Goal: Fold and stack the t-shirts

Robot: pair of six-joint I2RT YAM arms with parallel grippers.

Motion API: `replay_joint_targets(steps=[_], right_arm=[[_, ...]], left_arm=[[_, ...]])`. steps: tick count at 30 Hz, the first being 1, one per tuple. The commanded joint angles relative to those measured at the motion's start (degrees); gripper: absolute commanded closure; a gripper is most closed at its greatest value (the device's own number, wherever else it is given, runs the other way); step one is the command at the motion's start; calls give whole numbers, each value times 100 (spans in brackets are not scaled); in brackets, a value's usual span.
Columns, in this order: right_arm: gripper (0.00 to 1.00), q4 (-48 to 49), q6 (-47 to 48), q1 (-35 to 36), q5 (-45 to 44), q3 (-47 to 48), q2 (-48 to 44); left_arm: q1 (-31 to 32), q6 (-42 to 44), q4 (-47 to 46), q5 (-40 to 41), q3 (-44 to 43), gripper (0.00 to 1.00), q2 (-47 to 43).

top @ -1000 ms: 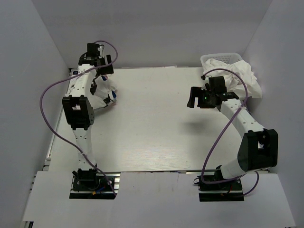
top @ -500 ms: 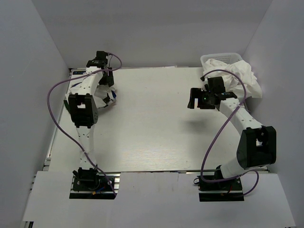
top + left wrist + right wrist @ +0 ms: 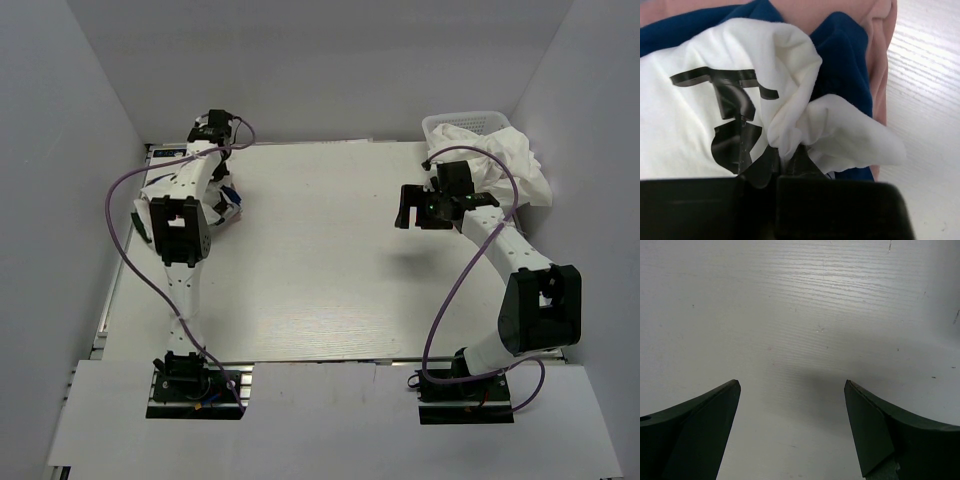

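In my left wrist view the left gripper point(image 3: 786, 162) is pinching a bunched fold of a white t-shirt point(image 3: 695, 120). The cloth is soft and matte, it rises from the pinch in rounded wrinkles, and it carries a black print point(image 3: 735, 125) with angular shapes. Under it lies a blue t-shirt point(image 3: 845, 65) of deep navy colour, and under that a pink cloth point(image 3: 880, 60) with a smooth curved edge. From the top camera I see that this pile point(image 3: 228, 200) sits at the far left corner of the bench point(image 3: 320, 280), below the left arm. The right gripper point(image 3: 792, 385) hangs above bare bench with its two dark, wedge-shaped fingers spread wide and nothing between them. Behind it, at the far right corner, a white mesh basket point(image 3: 470, 120) holds a loose heap of white t-shirts point(image 3: 515, 165) that spills over the rim toward the right. The bench is white with a fine wood grain in long lines and some small dark specks. Plain pale grey walls point(image 3: 320, 60) close the bench on three sides.
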State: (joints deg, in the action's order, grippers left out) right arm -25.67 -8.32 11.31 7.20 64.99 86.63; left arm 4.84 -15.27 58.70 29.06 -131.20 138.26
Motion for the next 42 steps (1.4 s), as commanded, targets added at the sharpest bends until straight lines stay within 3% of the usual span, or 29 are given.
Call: replay_joint_targets(steps=[1,7,13,16,24,32,34,37,42], right_arm=[[10,-8,120,3,-17,242,-23],[10,27,102,-6,-17,216,-111],[10,27,102,-6,-52,198,-111],[10,10,111,11,-61,189,-94],[10,-52,102,-6,-140,233,-24],[10,-237,49,-6,-351,295,56],[10,-245,49,-6,-360,242,30],[10,-263,49,3,-342,216,-23],[10,-272,32,3,-351,207,-67]], left_arm=[[-53,-328,-24,610,-118,100,-588],[-53,-504,-508,539,305,100,-1484],[-53,-504,-333,759,305,94,-1538],[-53,-504,-87,943,305,100,-1328],[-53,-487,669,1242,-169,100,-678],[114,-249,669,1347,-468,100,69],[166,-196,669,1103,-599,82,236],[166,-248,417,568,-400,64,45],[166,-301,-77,276,-11,49,-535]])
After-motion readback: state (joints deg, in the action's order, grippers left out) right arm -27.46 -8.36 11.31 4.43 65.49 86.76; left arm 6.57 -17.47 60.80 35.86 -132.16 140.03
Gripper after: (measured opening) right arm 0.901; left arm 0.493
